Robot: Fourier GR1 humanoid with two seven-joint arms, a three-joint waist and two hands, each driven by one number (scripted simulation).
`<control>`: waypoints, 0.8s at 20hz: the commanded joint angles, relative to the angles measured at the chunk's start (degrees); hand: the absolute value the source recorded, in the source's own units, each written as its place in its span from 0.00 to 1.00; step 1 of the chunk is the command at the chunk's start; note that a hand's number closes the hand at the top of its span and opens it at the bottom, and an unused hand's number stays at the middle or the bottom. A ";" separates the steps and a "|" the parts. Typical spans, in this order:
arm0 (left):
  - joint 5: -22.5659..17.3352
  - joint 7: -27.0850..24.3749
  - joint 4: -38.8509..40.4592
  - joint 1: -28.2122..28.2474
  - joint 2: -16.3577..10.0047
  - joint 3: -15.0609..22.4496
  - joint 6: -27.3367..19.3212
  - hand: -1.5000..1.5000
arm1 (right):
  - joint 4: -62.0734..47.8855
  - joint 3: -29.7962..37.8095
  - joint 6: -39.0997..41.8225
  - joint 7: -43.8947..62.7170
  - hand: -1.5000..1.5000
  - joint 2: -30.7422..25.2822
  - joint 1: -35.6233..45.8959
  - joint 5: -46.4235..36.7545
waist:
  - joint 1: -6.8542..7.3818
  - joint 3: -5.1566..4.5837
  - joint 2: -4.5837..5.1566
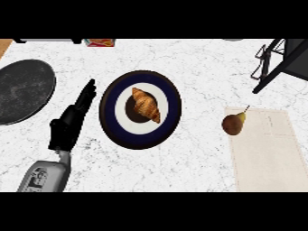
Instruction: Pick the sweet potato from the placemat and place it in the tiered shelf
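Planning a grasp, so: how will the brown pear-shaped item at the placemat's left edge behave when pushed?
The pear-shaped item looks rounded and smooth, so it probably rolls if nudged. Its narrower stem end likely makes it curve rather than roll straight. It seems solid, probably stiff.

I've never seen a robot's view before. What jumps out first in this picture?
The croissant on a dark blue-and-white plate at the counter's middle draws the eye first. Just left of it lies the robot's black left hand, fingers straight, with a big dark pan farther left. At right, a small brown pear-shaped thing sits at a pale placemat's left edge.
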State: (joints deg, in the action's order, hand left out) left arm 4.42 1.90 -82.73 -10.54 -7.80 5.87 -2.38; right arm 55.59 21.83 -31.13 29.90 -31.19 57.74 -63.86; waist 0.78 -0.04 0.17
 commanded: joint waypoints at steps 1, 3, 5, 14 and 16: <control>0.88 0.76 -3.19 2.15 0.97 1.12 -0.44 0.50 | -6.63 2.57 -3.16 -5.99 1.00 -3.06 1.66 4.85 | 0.20 0.07 0.02; -0.71 1.14 -1.56 0.50 -0.96 -1.21 1.75 0.50 | -10.05 2.49 -3.00 -7.16 1.00 -4.08 4.43 5.56 | 0.37 0.06 0.10; -1.28 -0.33 2.46 -2.71 -1.95 -3.60 2.57 0.50 | -9.75 2.93 -7.32 -8.53 1.00 -2.38 0.50 6.30 | -0.10 0.05 0.13; 1.46 -1.47 -0.60 1.81 1.07 -0.36 0.26 0.50 | -10.50 0.41 -0.92 10.81 0.00 -8.62 -0.39 -7.22 | -0.49 0.00 -0.20; 1.79 1.21 2.57 -3.28 2.30 -0.94 -0.53 0.50 | -14.71 3.46 -7.42 4.98 0.00 -8.88 -0.46 -2.12 | -0.25 0.05 0.08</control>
State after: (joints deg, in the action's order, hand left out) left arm 5.54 2.04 -82.32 -10.85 -6.64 5.07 -2.35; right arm 43.89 24.19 -36.37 36.53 -38.58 56.51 -67.61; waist 0.41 -0.19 0.02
